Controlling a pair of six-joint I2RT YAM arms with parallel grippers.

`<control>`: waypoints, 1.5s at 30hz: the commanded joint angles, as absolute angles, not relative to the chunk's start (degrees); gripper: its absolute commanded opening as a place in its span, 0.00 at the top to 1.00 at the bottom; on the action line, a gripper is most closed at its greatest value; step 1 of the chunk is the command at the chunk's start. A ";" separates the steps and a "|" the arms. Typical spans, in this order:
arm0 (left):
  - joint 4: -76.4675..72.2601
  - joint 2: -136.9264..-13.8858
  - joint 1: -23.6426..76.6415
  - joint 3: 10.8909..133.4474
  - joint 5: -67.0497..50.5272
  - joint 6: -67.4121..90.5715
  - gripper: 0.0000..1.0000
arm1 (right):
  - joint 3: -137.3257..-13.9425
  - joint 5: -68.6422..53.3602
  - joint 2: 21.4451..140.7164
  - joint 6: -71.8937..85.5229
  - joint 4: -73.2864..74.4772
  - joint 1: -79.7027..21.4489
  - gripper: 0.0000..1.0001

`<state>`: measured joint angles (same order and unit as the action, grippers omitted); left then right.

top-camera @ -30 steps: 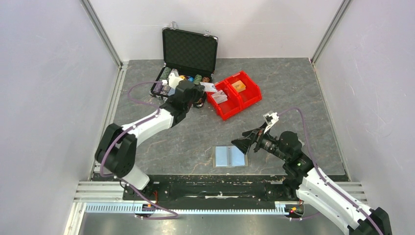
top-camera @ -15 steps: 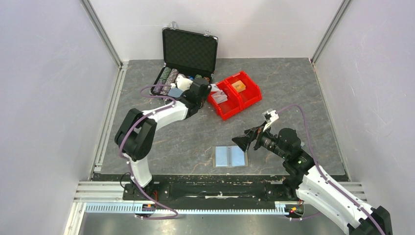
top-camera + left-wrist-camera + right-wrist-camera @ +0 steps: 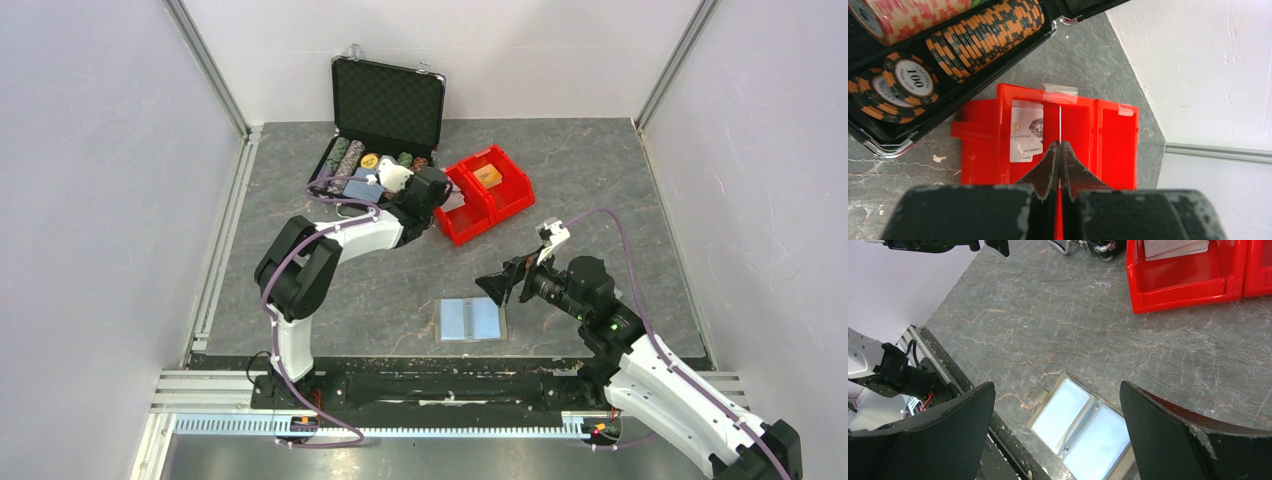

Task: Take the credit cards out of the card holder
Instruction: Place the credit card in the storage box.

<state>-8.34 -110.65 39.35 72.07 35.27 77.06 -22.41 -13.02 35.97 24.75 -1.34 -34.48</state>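
The card holder (image 3: 470, 319) lies open flat on the table near the front edge, two light blue panels joined by a metal spine, also in the right wrist view (image 3: 1083, 427). No card shows on its panels. My right gripper (image 3: 497, 283) hovers open just right of and above it, fingers spread wide (image 3: 1056, 385) with nothing between them. My left gripper (image 3: 440, 190) is at the back, over the red bins (image 3: 478, 190). It is shut (image 3: 1060, 144) on a thin credit card (image 3: 1060, 120), seen edge-on as a pale line standing over the left bin.
The black poker-chip case (image 3: 385, 110) stands open at the back, rows of chips (image 3: 983, 35) just left of the red bins (image 3: 1118, 145). The left bin holds white printed packs (image 3: 1026, 132). A metal rail (image 3: 450, 385) runs along the near edge below the holder.
My left arm moved slightly right and down, still gripping the card. The right gripper shifted slightly and stays open.
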 commanded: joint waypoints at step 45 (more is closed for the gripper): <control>-6.24 -121.12 42.36 82.70 52.98 71.82 0.91 | -31.94 -8.79 32.50 21.51 8.84 -33.86 0.02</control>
